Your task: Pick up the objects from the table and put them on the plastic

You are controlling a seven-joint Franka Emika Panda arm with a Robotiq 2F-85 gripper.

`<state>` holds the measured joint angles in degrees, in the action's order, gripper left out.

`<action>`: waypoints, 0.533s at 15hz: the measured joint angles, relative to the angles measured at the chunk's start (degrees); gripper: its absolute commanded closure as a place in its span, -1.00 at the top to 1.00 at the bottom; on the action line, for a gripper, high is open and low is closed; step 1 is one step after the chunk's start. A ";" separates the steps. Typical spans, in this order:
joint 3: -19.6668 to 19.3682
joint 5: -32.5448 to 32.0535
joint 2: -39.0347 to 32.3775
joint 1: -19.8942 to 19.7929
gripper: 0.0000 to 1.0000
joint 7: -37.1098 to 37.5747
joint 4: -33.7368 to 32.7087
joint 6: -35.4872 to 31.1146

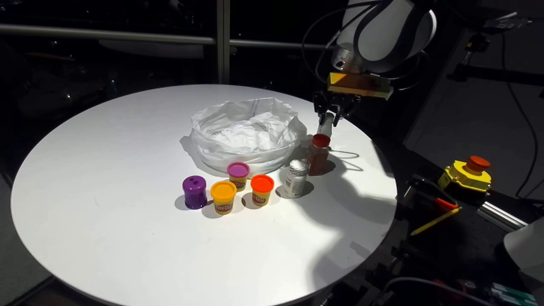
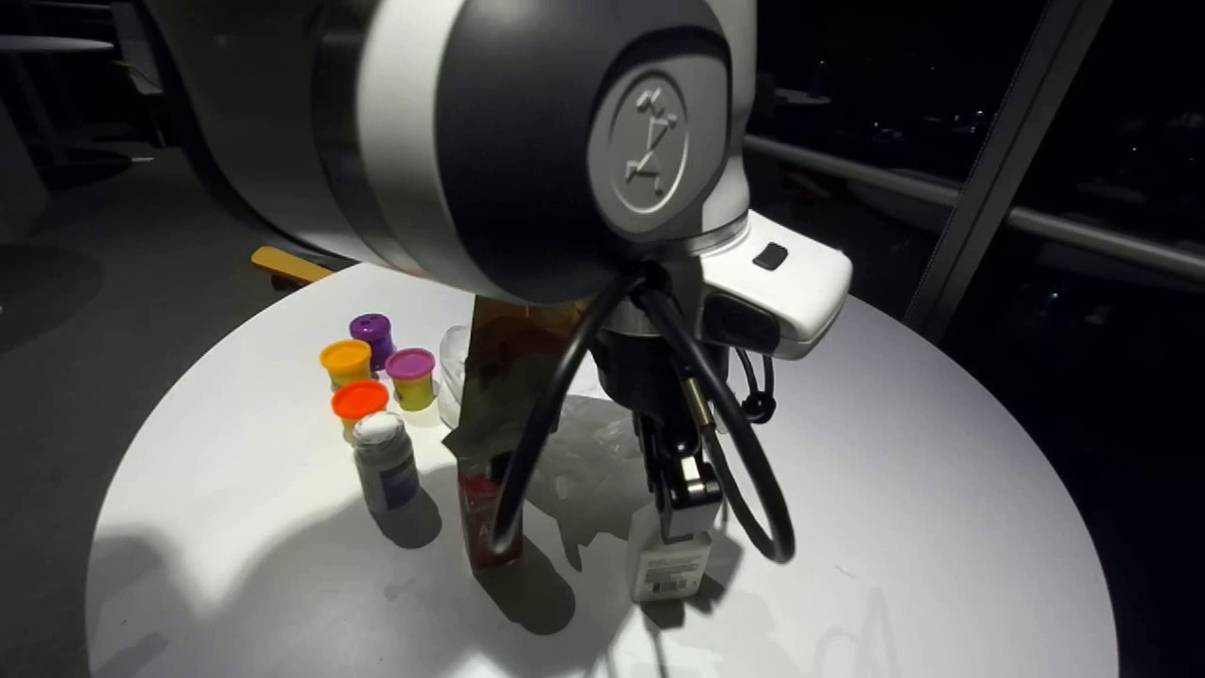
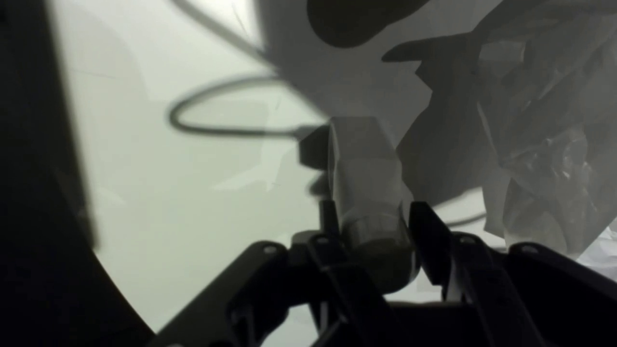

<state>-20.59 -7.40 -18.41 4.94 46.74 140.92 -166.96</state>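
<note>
The white bottle (image 2: 670, 565) is at the lower middle of the frame in an exterior view; I judge it is standing on the round table (image 2: 894, 499), but I cannot confirm that its base bears fully there. My gripper (image 3: 373, 217), lower middle of the wrist view, has one finger at each side of the bottle's top, spread only about as wide as it. Whether they press, I cannot tell, because this place is dark. Here is my first worry: with weak pressure and a hold so high, the bottle could slip or swing at the lift. Near it, right of centre in an exterior view, stands the red-lidded jar (image 1: 318, 160); if I travel too low toward the left, the bottle may knock it against the pill bottle (image 1: 295, 182). The plastic bag (image 1: 250, 158), around the middle of the frame, has a raised, crumpled wall. If I do not lift enough, the base may catch there and drag it, and on uneven folds a tall bottle can tip when released. A dragged bag would probably push the pink tub (image 1: 239, 175), and then the orange tub (image 1: 223, 197), because they stand close together.
</note>
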 measured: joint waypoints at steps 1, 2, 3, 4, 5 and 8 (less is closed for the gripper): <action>-0.71 0.00 -0.23 0.44 -0.78 0.00 0.00 -0.03; -1.38 0.00 -0.32 0.81 -0.78 0.00 0.00 -0.07; -1.80 0.00 -0.37 0.93 -0.78 0.00 0.00 -0.08; -2.12 0.00 -0.39 0.96 -0.78 0.00 0.03 -0.11; -2.53 0.00 -0.39 1.08 -0.78 0.00 0.10 -0.21; -6.46 -3.16 1.36 3.89 -0.78 0.53 0.57 -0.35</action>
<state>-27.05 -10.56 -17.04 8.83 47.27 141.48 -167.31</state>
